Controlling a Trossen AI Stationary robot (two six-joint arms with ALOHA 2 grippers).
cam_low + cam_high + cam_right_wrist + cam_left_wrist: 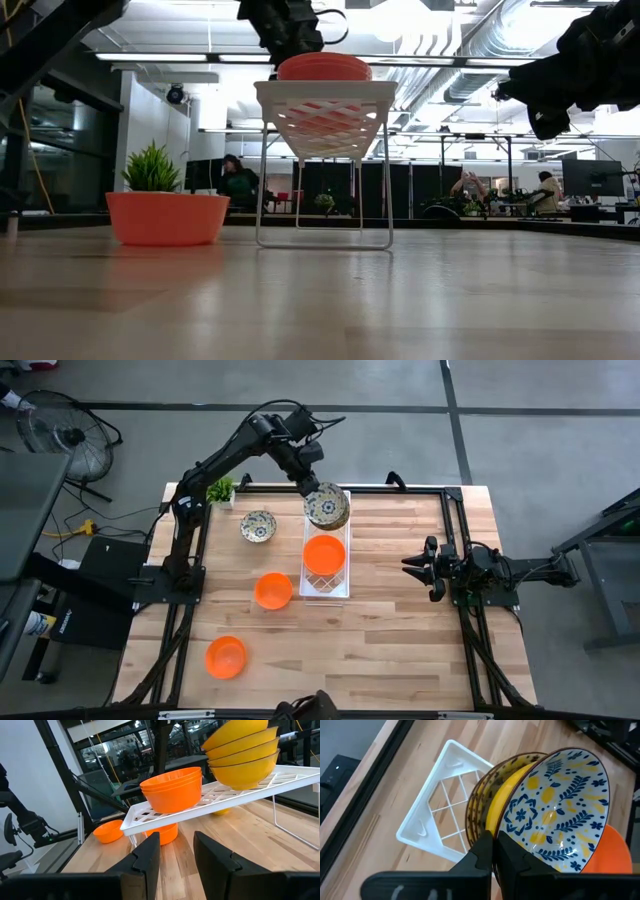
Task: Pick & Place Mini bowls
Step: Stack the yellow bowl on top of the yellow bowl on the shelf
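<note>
My left gripper [318, 498] is pinching the rim of a flowery bowl [327, 506], holding it tipped over the far end of the white rack [326, 586], on a stack of like bowls; orange bowls [325, 554] sit stacked on the rack; my right gripper [412, 565] waits by the table's right side, fingers apart, holding nothing; one more flowery bowl [258, 526] and two loose orange ones [273, 590] sit on the table [400, 650].

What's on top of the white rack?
The white rack holds stacked orange bowls and a stack of patterned bowls; the left end effector grips the top one. Their count is hidden.
</note>
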